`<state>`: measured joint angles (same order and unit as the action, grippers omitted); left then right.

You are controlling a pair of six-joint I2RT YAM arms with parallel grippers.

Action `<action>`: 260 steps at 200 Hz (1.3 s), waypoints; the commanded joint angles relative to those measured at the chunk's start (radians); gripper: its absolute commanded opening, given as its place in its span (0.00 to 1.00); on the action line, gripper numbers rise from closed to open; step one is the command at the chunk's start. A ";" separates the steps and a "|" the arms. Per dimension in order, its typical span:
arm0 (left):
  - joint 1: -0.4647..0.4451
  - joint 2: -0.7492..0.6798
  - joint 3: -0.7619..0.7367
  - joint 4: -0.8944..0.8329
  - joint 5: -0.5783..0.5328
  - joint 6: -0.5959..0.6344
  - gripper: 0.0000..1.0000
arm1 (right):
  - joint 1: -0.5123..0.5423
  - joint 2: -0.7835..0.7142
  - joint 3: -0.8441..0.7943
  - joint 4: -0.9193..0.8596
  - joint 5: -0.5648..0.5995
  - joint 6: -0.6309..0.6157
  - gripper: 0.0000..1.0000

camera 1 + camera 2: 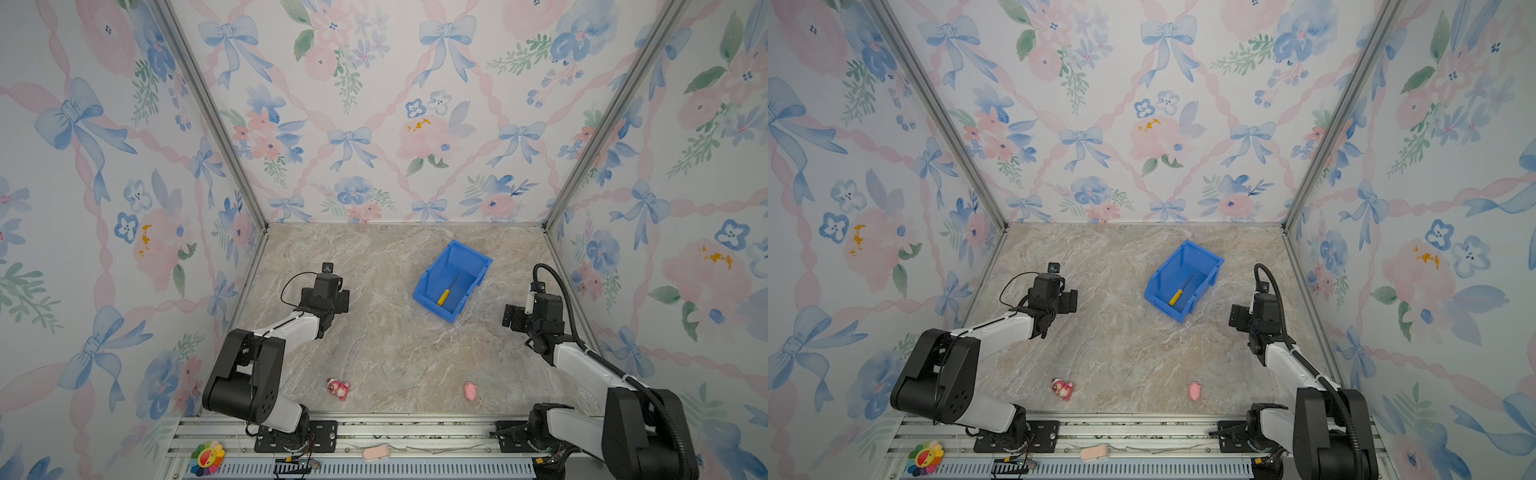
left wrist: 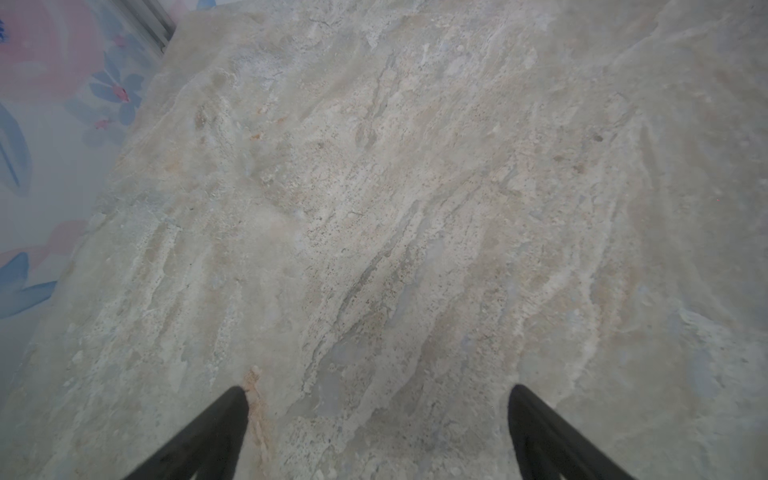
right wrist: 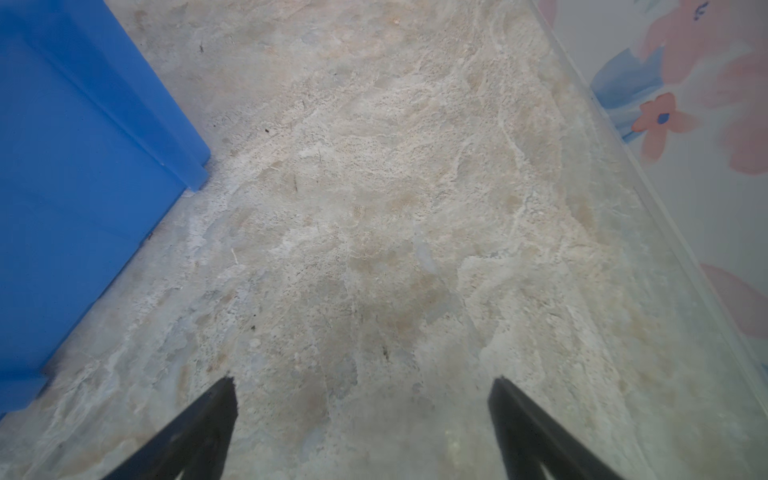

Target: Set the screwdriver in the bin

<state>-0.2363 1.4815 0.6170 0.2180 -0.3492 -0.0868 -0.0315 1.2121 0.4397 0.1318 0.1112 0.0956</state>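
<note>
The screwdriver [image 1: 448, 291], with its yellow handle and thin grey shaft, lies flat on the floor of the blue bin [image 1: 432, 308], right of centre in both top views. Its handle is toward the lower edge of the frame and its shaft points up and to the right. Nothing touches it. You can judge the placing step done: the tool is inside the walls and neither arm holds anything. The left gripper [image 2: 376, 388], at centre left in the top views and well apart from the bin, has its jaws spread wide over bare tabletop. The right gripper [image 3: 363, 380], at the right and near the bin's side wall, is likewise spread wide and empty. The next move probably calls only for you to draw both arms clear without nudging the bin. The table [image 1: 374, 353] is a beige marbled slab. A small pink figure [image 1: 338, 388] and a pink lump [image 1: 470, 390] sit near its lower edge. Floral wallpaper [image 1: 374, 104] with blue bows covers the three walls.
</note>
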 commanded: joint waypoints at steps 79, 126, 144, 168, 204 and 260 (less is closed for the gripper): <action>0.185 -0.098 -0.236 0.430 0.284 0.065 0.98 | -0.010 0.128 0.043 0.291 0.036 0.025 0.97; 0.193 -0.042 -0.227 0.538 0.351 0.075 0.98 | -0.011 0.205 0.080 0.363 0.049 0.025 0.97; 0.195 -0.032 -0.232 0.574 0.344 0.061 0.98 | -0.010 0.231 0.096 0.382 0.057 0.033 0.97; 0.202 -0.032 -0.240 0.601 0.342 0.053 0.98 | -0.004 0.276 0.127 0.382 0.054 0.032 0.97; 0.230 -0.038 -0.255 0.628 0.351 0.028 0.98 | 0.028 0.288 0.116 0.424 0.039 -0.012 0.97; 0.281 -0.050 -0.278 0.665 0.411 -0.009 0.98 | 0.057 0.305 0.092 0.497 -0.033 -0.075 0.97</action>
<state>0.0284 1.4395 0.3550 0.8444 0.0196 -0.0654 0.0227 1.5070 0.5346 0.5545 0.1314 0.0582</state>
